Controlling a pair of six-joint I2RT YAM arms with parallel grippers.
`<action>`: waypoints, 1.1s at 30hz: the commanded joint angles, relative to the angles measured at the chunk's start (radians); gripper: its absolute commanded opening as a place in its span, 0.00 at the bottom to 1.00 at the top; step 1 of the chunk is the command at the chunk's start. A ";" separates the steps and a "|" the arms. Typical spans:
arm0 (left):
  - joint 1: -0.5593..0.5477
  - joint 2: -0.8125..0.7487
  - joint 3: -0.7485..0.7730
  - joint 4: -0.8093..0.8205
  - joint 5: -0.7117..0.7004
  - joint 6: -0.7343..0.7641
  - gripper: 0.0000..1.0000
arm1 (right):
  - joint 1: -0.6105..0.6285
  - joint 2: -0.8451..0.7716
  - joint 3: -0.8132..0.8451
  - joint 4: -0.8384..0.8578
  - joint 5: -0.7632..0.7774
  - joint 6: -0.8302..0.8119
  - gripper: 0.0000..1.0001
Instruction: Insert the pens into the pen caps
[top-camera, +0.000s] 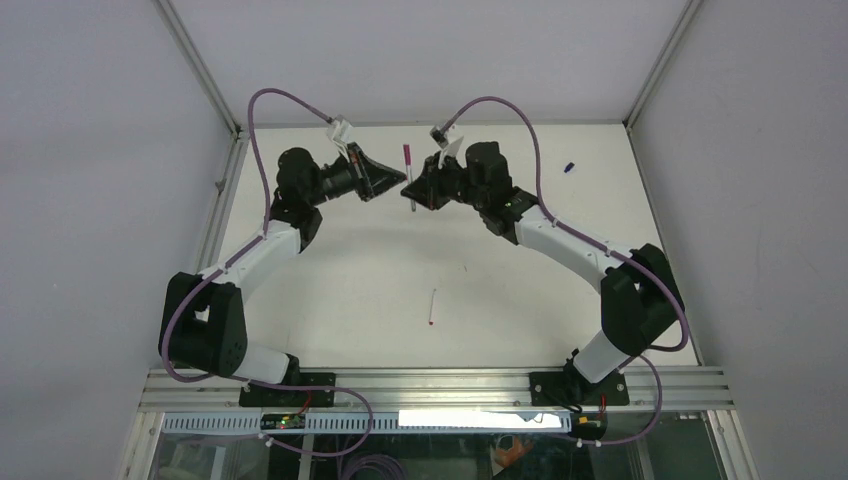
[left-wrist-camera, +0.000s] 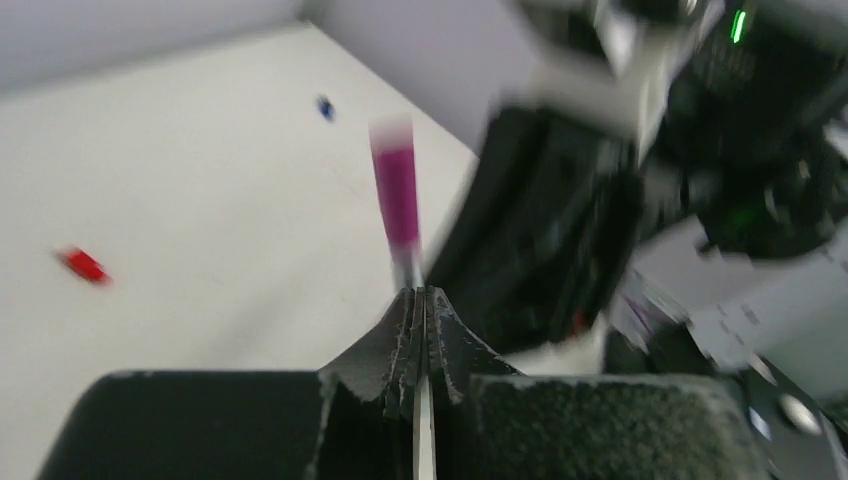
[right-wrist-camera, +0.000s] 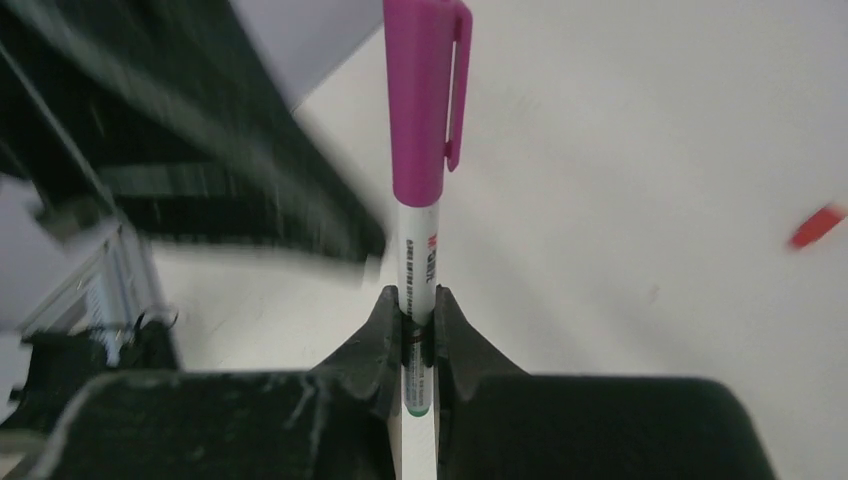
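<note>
Pen (right-wrist-camera: 419, 255) with magenta cap (right-wrist-camera: 420, 100) pinched in right gripper (right-wrist-camera: 418, 318); left gripper (left-wrist-camera: 420, 300) closed, empty, beside it.

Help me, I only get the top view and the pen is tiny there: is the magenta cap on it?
Observer: Yes. The right wrist view shows the magenta cap over the end of the pen, with the right hand pinching the white barrel below.
Operator: Is the left hand gripping too?
Observer: It is shut, fingers pressed together; the pen stands just past their tips.
Operator: Any caps I can't see?
Observer: A red cap lies loose on the table.
</note>
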 joint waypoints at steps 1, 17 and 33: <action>-0.094 0.024 -0.095 -0.247 0.283 0.019 0.00 | -0.083 -0.093 0.112 0.428 0.201 0.025 0.00; -0.008 -0.097 -0.060 -0.328 0.252 0.060 0.33 | -0.099 -0.138 0.017 0.416 0.218 0.023 0.00; 0.086 -0.084 0.187 -0.272 0.139 0.064 0.65 | 0.016 -0.144 -0.100 0.269 0.094 0.005 0.00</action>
